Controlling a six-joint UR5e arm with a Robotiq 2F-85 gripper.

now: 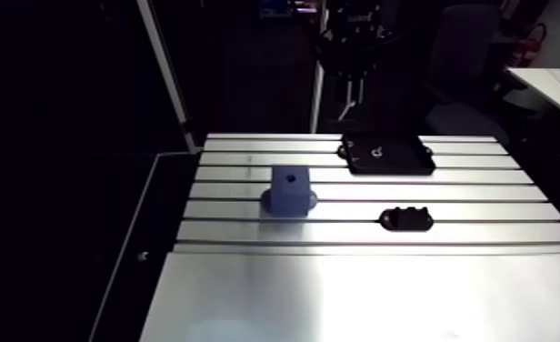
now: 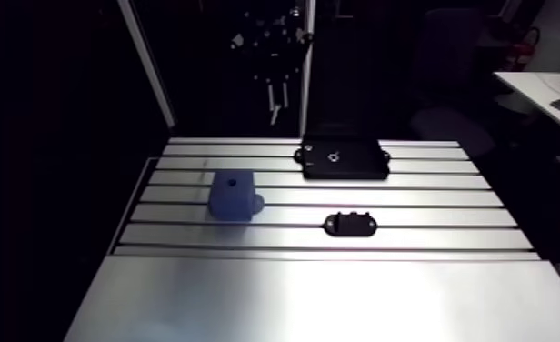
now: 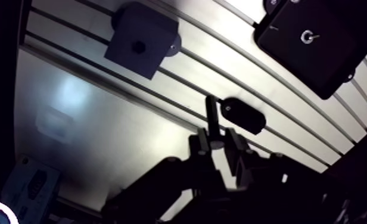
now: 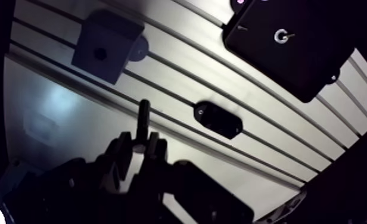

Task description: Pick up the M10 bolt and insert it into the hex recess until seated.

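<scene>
A dark M10 bolt (image 3: 211,113) stands out between the fingertips of my gripper (image 3: 217,140), which is shut on it. The gripper hangs high above the table's far edge, seen small in the arm view (image 2: 275,100). A blue block (image 1: 289,189) with a dark recess (image 3: 137,44) in one face stands on the slotted table (image 1: 356,291) at the left. In the wrist view the block lies well ahead of the bolt's tip and off to one side.
A flat black tray (image 1: 387,154) with a small metal ring (image 3: 307,37) in it lies at the table's back. A small black fixture (image 1: 405,218) sits mid-table, just to the right of the bolt in the wrist view. A grey box (image 3: 34,182) sits off the table's edge.
</scene>
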